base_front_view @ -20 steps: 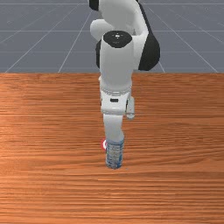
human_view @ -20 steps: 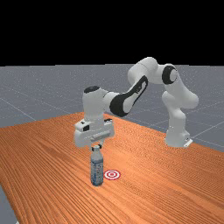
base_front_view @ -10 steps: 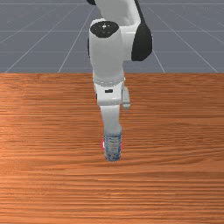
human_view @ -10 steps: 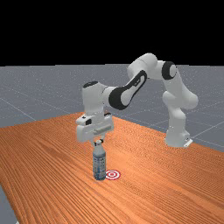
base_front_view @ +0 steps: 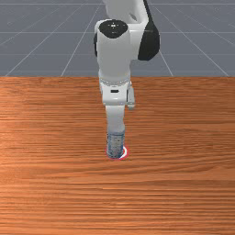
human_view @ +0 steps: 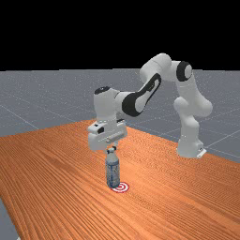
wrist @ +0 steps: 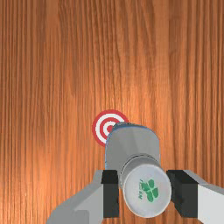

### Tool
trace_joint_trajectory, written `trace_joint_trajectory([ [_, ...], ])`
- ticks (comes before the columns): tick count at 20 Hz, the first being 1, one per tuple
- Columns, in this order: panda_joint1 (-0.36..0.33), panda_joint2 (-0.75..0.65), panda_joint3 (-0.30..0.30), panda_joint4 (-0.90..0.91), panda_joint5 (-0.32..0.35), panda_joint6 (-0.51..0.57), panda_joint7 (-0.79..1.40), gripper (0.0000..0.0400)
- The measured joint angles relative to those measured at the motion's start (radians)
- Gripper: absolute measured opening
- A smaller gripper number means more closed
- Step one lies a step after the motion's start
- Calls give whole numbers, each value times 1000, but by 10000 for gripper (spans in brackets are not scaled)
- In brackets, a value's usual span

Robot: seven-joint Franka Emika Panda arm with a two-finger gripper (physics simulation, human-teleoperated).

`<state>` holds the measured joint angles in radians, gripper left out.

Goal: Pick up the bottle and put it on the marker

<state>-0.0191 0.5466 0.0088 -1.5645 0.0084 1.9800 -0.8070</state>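
Wood-topped table point(base_front_view: 183, 193) set over a grey floor point(base_front_view: 36, 36), and that's where the job was being done. The pincer point(wrist: 144, 194) was closed on the bottle point(human_view: 113, 173), with the cap point(wrist: 146, 188) framed by the black pads point(wrist: 110, 194). The bottle was held upright by its top, its lower end overlapping the edge of the target point(wrist: 103, 127) in the pictures. Whether the base was touching wood or kept just above it couldn't be told.

Tbh a small nudge seemed to be needed, toward the front view's right and the far view's right, until the rings were hidden evenly all round. Best done slowly, with the bottle kept plumb, since it could easily be tipped if the base were dragged. Then it should have been lowered gently, and no letting go until the base was fully seated.

Compared with half a second earlier, the bottle had been carried toward the far view's right, closer to the target. In the front view it had been shifted a bit left and toward the arm point(human_view: 152, 84), so more of the rings was exposed on that view's right. The grip was unchanged afaict.
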Motion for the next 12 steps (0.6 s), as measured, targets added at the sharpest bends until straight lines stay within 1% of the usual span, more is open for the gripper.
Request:
trace_joint_trajectory([
  [2, 0, -19, 0, -31, 0, 7, 0, 165],
  [3, 0, -14, 0, -17, 0, -30, 1, 164],
  [4, 0, -32, 0, -47, 0, -12, 1, 165],
  [6, 0, -49, 0, -72, -1, -20, 1, 165],
  [7, 0, -51, 0, -81, 0, -5, 1, 165],
  [8, 1, -71, -2, -132, 5, 64, 21, 165],
  [12, 0, -54, 0, -132, 0, 70, 4, 165],
])
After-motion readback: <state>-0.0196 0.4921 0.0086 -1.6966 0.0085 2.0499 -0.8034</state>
